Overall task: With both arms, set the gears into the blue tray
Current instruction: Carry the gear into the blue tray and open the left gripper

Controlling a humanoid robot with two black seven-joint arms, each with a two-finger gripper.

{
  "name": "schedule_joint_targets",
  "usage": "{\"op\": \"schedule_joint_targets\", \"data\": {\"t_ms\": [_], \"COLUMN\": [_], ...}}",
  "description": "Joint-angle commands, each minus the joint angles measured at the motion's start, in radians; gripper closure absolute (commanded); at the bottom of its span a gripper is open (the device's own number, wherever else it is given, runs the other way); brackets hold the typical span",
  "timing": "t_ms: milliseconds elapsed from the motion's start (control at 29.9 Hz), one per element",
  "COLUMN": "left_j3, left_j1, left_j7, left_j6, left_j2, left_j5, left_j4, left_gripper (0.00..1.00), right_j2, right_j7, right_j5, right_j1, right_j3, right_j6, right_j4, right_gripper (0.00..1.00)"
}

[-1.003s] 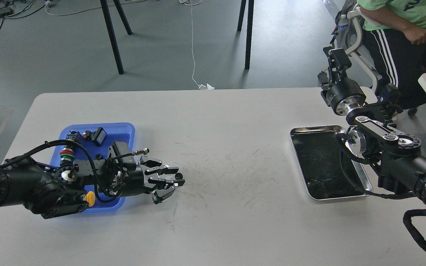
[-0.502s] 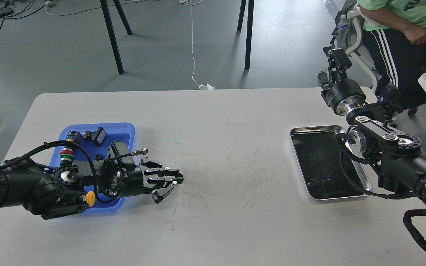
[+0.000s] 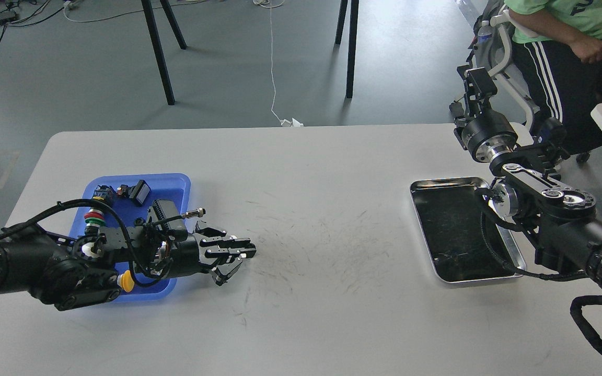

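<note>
The blue tray [image 3: 171, 187] lies at the table's left, its near half covered by my left arm. My left gripper [image 3: 234, 257] reaches just past the tray's right edge, low over the white table. Its fingers [image 3: 228, 244] are drawn together. A tiny dark piece at the tips looks like a gear, black on black and hard to make out. No other gear shows on the table. My right gripper [image 3: 476, 86] is raised beyond the table's far right corner. It is small and dark, and its fingers cannot be told apart.
Colourful push-buttons [image 3: 93, 216], a yellow-capped one [image 3: 126, 282] and a black switch [image 3: 140, 192] sit in the blue tray. A shiny silver tray [image 3: 439, 183] lies at the right, partly under my right arm. A seated person [image 3: 567, 47] is at the far right.
My left gripper's fingers went from spread to drawn together, and the hand slid slightly left toward the blue tray. The right arm has not moved.
</note>
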Motion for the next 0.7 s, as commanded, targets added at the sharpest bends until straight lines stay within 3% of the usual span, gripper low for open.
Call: {"op": "schedule_joint_targets", "data": {"t_ms": [0,167,502,669], "left_j3": [-0.007,-0.019,-0.033,-0.019], "left_j1": [-0.004,-0.016,-0.078,-0.073], "left_j7": [0.000,0.000,0.000,0.000], "left_j6": [0.000,0.000,0.000,0.000], "left_j2": [0.037,0.094,0.361,0.425], "left_j5": [-0.024,-0.068,-0.062,-0.039], "left_j4": [-0.007,-0.036,-0.133,-0.176], "left_gripper": [0.89,0.89,0.89,0.88], "right_j2": [-0.004,-0.004,-0.002,0.002], "right_j7": [0.000,0.000,0.000,0.000], "right_j5": [-0.001,-0.001,-0.001,-0.002], "right_j1": [-0.001,-0.001,0.005,0.005], "right_j3": [0.000,0.000,0.000,0.000], "right_j6": [0.002,0.002,0.003,0.003], "right_j4": [-0.003,-0.003,-0.003,-0.003], "right_gripper": [0.04,0.04,0.04,0.04]}}
